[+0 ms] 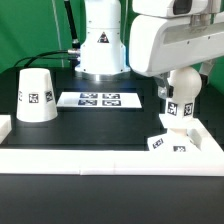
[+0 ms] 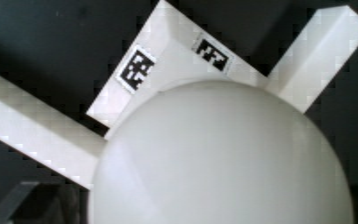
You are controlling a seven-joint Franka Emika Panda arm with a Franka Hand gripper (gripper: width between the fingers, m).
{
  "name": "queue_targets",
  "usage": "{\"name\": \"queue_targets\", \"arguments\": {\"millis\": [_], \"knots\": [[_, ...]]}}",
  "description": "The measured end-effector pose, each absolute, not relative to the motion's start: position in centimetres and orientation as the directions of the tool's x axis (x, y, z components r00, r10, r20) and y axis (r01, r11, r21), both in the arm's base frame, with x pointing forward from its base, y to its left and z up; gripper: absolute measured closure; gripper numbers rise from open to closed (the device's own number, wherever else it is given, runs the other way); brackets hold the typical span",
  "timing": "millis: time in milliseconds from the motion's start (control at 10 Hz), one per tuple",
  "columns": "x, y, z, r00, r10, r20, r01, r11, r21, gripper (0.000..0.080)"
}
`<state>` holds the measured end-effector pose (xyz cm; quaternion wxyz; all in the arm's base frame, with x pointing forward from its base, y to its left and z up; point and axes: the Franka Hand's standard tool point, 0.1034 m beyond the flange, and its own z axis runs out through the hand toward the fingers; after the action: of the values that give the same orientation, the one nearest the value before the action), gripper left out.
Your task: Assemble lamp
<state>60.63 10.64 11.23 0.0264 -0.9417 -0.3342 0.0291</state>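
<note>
The lamp lies in three white parts. Its cone shade (image 1: 37,97) stands at the exterior view's left. The round bulb (image 1: 182,92) sits at that view's right, directly under the arm's hand. My gripper (image 1: 182,88) is down around the bulb with its jaws spread wide on either side; I see no squeeze on it. In the wrist view the bulb (image 2: 229,150) fills most of the picture and the fingertips show at both lower corners. The blocky tagged base (image 1: 166,143) lies on the table under the bulb, and it shows beyond the bulb in the wrist view (image 2: 172,62).
The marker board (image 1: 98,100) lies flat in the middle at the back. A raised white border (image 1: 100,158) runs along the front and both sides of the black table. The robot's pedestal (image 1: 100,45) stands behind the marker board.
</note>
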Motion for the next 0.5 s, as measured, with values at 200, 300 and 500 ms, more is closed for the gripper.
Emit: {"name": "queue_targets", "arguments": {"millis": [200, 300, 500], "knots": [[60.5, 11.44, 11.25, 0.677, 0.735, -0.033, 0.732, -0.678, -0.066, 0.0101], [60.46, 11.48, 11.29, 0.616, 0.787, -0.034, 0.784, -0.617, -0.067, 0.0101], [60.44, 11.36, 11.29, 0.54, 0.841, -0.03, 0.839, -0.54, -0.071, 0.0101]]}}
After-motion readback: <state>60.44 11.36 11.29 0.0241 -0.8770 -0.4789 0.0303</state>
